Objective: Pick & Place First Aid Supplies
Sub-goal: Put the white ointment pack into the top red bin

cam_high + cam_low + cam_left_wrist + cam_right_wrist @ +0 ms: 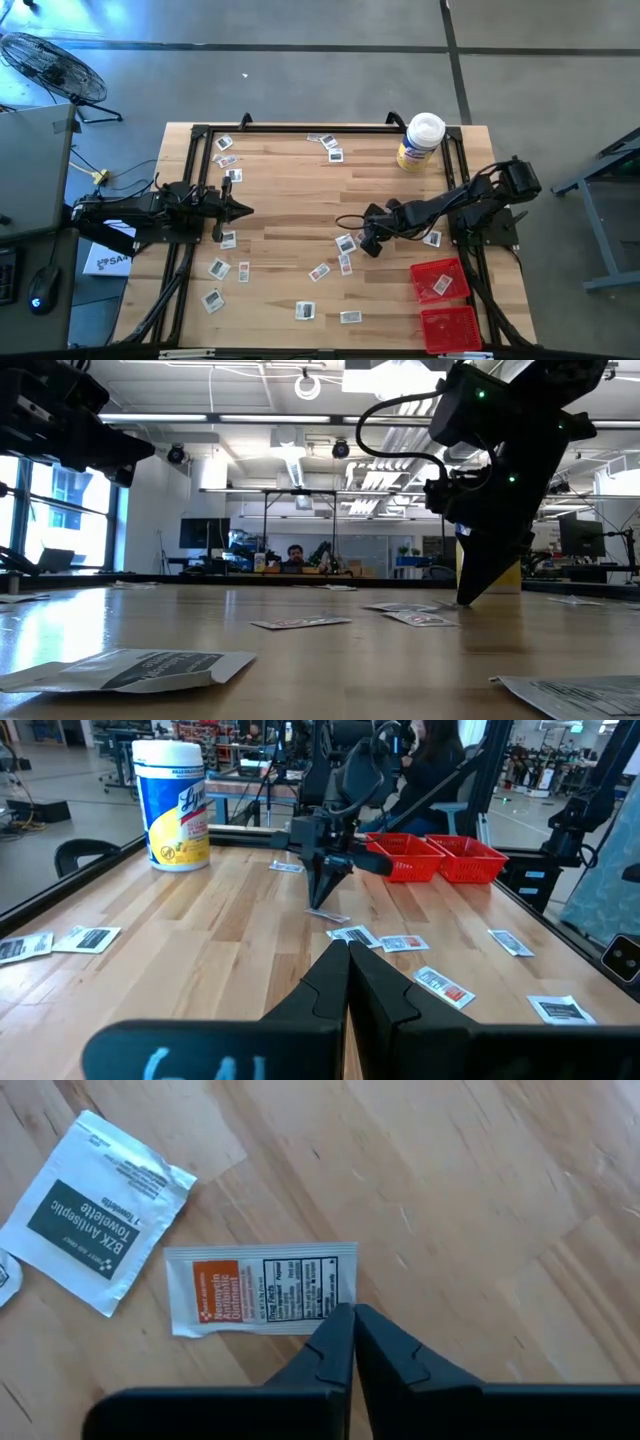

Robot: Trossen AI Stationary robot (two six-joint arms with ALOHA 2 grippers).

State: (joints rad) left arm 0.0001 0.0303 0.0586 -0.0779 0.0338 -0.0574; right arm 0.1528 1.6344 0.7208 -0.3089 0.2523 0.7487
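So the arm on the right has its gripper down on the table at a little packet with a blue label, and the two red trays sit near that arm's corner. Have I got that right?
Nearly. The packet at the right gripper has an orange label, not blue; the right wrist view shows it. The gripper is down at the packet's edge, fingers closed. The two red trays do sit in that arm's corner, as the high view shows.

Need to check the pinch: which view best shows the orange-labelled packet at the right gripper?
Right wrist view: the orange-labelled packet lies near the middle of the frame, with the shut right gripper at its edge. The high view shows it only as a speck; low and left wrist views show packets too flat to identify.
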